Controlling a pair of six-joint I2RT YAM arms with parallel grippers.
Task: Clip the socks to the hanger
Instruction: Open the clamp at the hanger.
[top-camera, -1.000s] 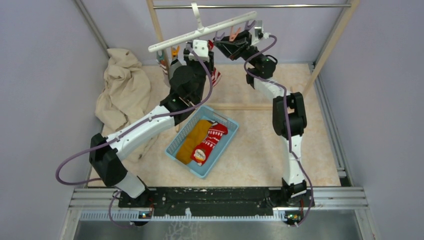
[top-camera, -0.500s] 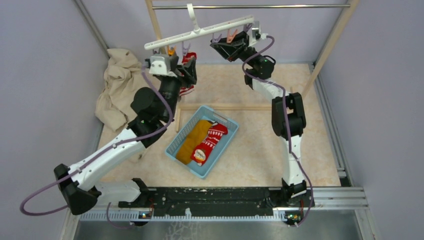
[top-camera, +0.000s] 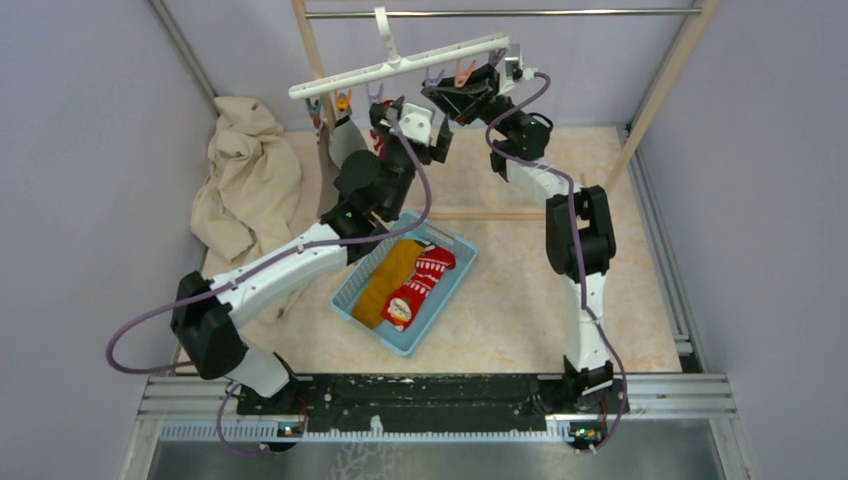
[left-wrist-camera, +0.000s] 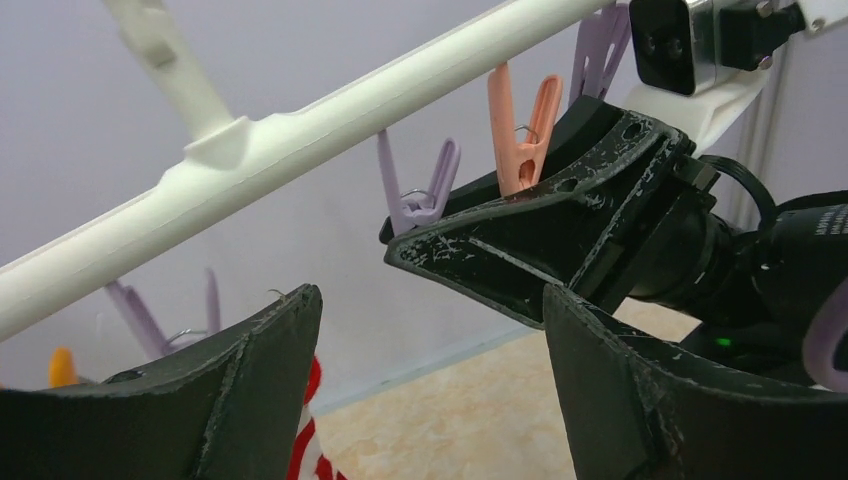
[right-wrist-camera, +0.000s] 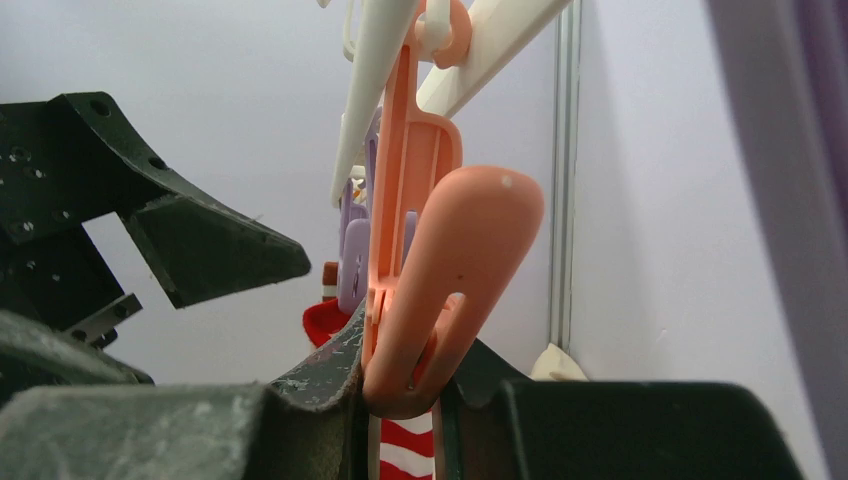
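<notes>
The white hanger (top-camera: 400, 66) hangs tilted from the rail, its bar (left-wrist-camera: 340, 115) running above my left fingers. My right gripper (top-camera: 452, 94) is shut on an orange peg (right-wrist-camera: 440, 270) of the hanger, pinching its lower end. My left gripper (top-camera: 412, 125) is open and empty just below the bar, beside the right gripper's black fingers (left-wrist-camera: 540, 235) and a purple peg (left-wrist-camera: 418, 190). The mustard-yellow sock (top-camera: 385, 280) and the red patterned sock (top-camera: 420, 285) lie in the blue basket (top-camera: 452, 288).
A grey sock (top-camera: 340, 140) and a red-and-white striped sock (left-wrist-camera: 308, 445) hang from pegs on the hanger's left half. A beige cloth (top-camera: 245, 180) is heaped at the back left. The wooden rack's metal rail (top-camera: 520, 12) and post (top-camera: 665, 90) frame the back.
My left arm swung from the hanger's left end back to the right, under the bar beside the right gripper, and its jaws opened wider. The right gripper kept hold of the orange peg.
</notes>
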